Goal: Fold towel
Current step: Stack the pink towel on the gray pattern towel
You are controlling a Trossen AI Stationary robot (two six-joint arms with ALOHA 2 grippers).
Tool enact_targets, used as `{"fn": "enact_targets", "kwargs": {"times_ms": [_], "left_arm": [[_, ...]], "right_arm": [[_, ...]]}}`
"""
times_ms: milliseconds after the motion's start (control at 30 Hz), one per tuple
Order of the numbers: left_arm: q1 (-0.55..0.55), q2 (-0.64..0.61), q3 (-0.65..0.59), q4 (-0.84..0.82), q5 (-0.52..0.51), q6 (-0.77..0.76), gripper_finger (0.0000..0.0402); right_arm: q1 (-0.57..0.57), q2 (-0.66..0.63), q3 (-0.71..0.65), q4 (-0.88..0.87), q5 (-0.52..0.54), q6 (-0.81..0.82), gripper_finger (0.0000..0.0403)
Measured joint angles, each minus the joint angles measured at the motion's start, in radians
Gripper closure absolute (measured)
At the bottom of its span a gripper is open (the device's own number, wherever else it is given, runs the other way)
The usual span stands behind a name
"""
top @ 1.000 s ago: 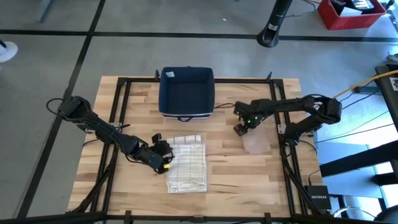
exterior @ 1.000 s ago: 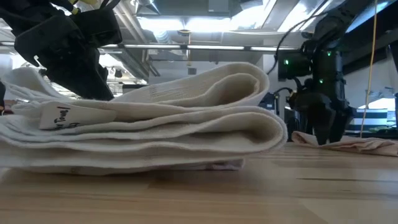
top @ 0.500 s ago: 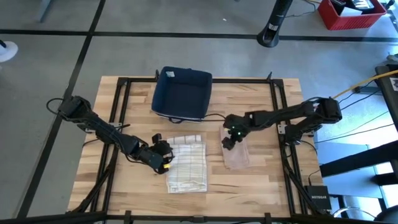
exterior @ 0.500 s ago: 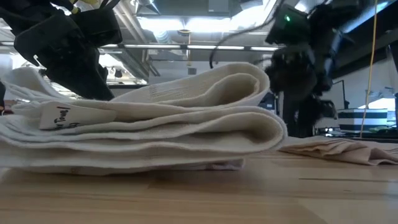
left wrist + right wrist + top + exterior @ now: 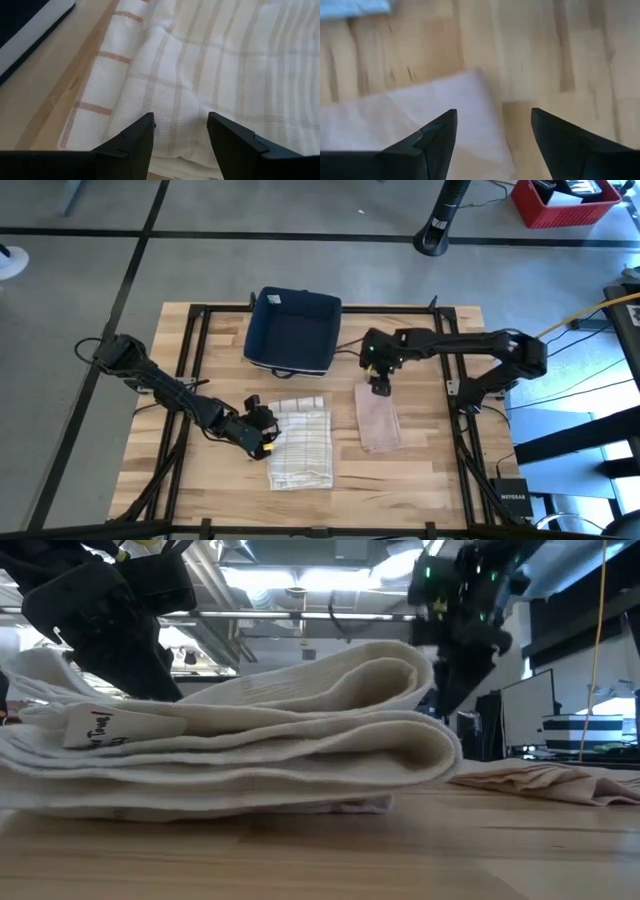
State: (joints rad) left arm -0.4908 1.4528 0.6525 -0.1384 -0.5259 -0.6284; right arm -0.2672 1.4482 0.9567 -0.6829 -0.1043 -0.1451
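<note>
Both claws stand released, nothing between their fingers. Left gripper [image 5: 262,427] sits at the checked towel's [image 5: 302,440] nine o'clock edge, low on the cloth; its wrist view shows two dark fingers [image 5: 131,145] spread apart over the white weave with thin tan stripes, no fold pinched between them. Right gripper [image 5: 380,387] hangs at the twelve o'clock end of the pink cloth [image 5: 377,418], fingers [image 5: 433,141] wide over its corner and bare wood, gripping nothing.

Counting up: two arms, two cloths, one bin. The checked towel lies folded into a thick stack near the middle of the table [image 5: 440,470], toward its six o'clock edge; the low view shows its layers piled up with a rounded fold at the end and a small label sticking out [image 5: 100,726]. The pink cloth is folded to a narrow flat strip at the towel's three o'clock, close by but not touching it.

One dark blue bin [image 5: 292,330] stands at the table's twelve o'clock side, slightly skewed. A small pale tag or scrap [image 5: 272,300] shows at its corner; otherwise its inside looks dark and I can't make out anything in it. Neither cloth is in the bin.

Off the table at one o'clock on the floor, a red crate [image 5: 560,200] holds dark items I can't identify.
</note>
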Motion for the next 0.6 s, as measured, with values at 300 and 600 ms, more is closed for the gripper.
{"fn": "enact_targets", "kwargs": {"times_ms": [300,600], "left_arm": [[0.000,0.000,0.000,-0.001,0.009,-0.026,0.0224],[0.000,0.000,0.000,-0.003,0.010,-0.053,0.0224]], "right_arm": [[-0.156,0.102,-0.129,0.097,-0.192,-0.167,0.0146],[-0.160,0.209,-0.144,0.168,-0.312,-0.204,0.0146]]}}
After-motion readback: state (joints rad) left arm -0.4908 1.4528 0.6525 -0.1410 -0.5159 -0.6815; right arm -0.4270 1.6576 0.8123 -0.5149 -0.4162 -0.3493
